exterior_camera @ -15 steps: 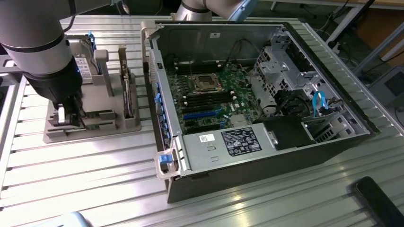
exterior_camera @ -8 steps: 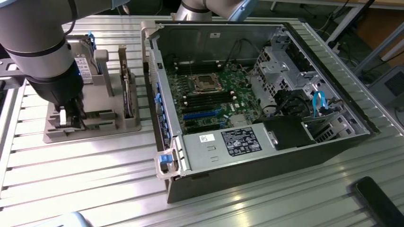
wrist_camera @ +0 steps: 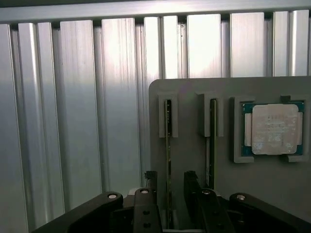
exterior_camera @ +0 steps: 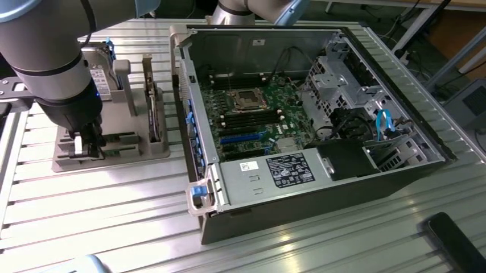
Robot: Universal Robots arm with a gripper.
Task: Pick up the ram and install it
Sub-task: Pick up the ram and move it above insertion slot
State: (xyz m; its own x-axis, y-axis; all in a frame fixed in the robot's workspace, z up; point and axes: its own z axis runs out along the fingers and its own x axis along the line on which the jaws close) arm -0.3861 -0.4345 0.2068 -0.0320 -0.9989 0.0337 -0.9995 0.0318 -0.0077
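Standing on its thin edge in a slot of a gray holder [wrist_camera: 189,104], the ram [wrist_camera: 168,141] is seen with its long axis parallel to the ribs of the metal counter [wrist_camera: 82,121]. One end is seated in a raised guide near the holder's rounded corner; the other end runs in between the fingers [wrist_camera: 151,184] of the gripper [wrist_camera: 170,175]. The gripper is held open, one finger on each side of the stick, with a narrow gap visible on both sides, so nothing is gripped. A second stick [wrist_camera: 212,141] is stood just beside it and parallel in the next slot. A square processor [wrist_camera: 275,129] is laid flat in a pocket beyond that; faint print on its silver lid cannot be read. In the exterior view the holder is placed near the counter's edge at the exterior view's left, with the arm [exterior_camera: 45,57] positioned over it. An open computer case [exterior_camera: 258,42] is set in the middle of the counter. A black label [exterior_camera: 291,169] and a white barcode sticker [exterior_camera: 248,166] are carried on the metal box inside it, but their text is too small to be read.
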